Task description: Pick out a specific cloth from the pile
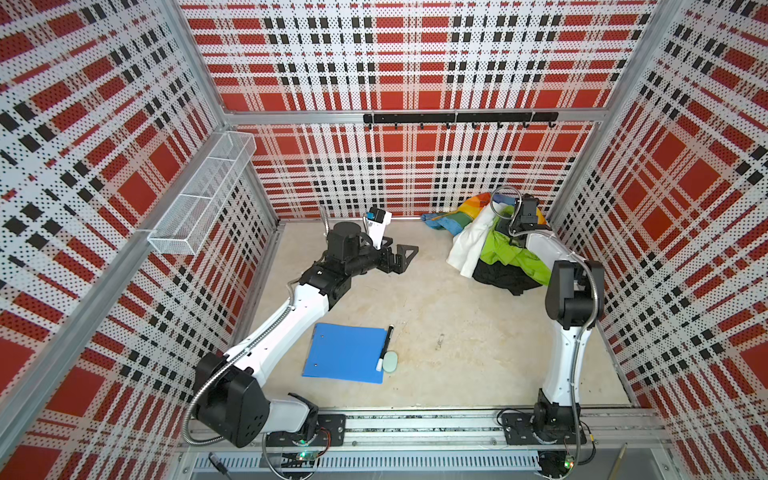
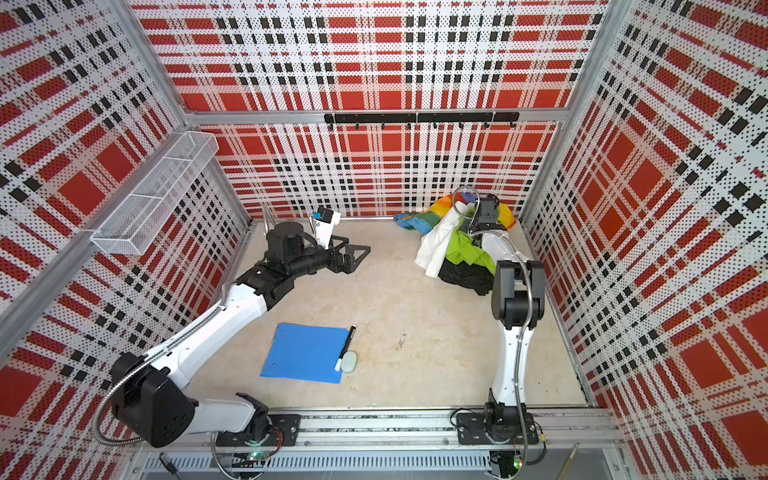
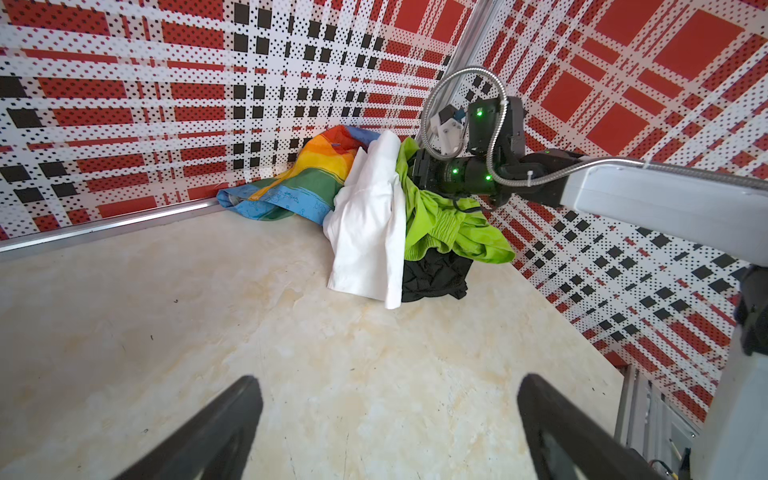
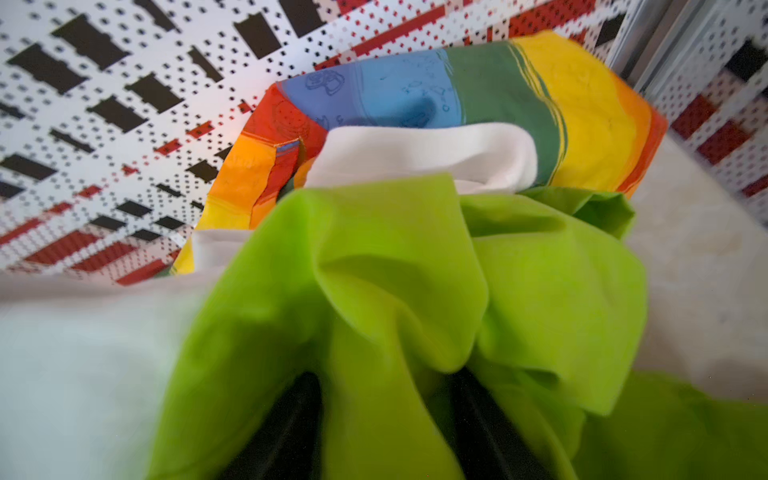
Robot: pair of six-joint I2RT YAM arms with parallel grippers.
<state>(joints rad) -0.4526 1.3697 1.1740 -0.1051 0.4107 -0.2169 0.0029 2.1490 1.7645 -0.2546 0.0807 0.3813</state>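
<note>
Four fabrics crowd the pile (image 1: 494, 243) in the far right corner of the table (image 1: 436, 316): a rainbow-striped sheet (image 1: 455, 218), a white cloth (image 1: 467, 245), a lime-green garment (image 1: 513, 254) and, lowest at the near edge, the black cloth (image 1: 505, 277), lying under the green. Freeing it likely means clearing the green aside, then pinching the exposed black edge low and drawing it toward open table. The right gripper (image 4: 384, 378), buried in the green folds, stands partly apart, with fabric draped over and between its fingers (image 4: 286, 428) and no firm pinch evident. The left gripper (image 3: 389, 379) gapes wide and empty, well apart from the heap.
</note>
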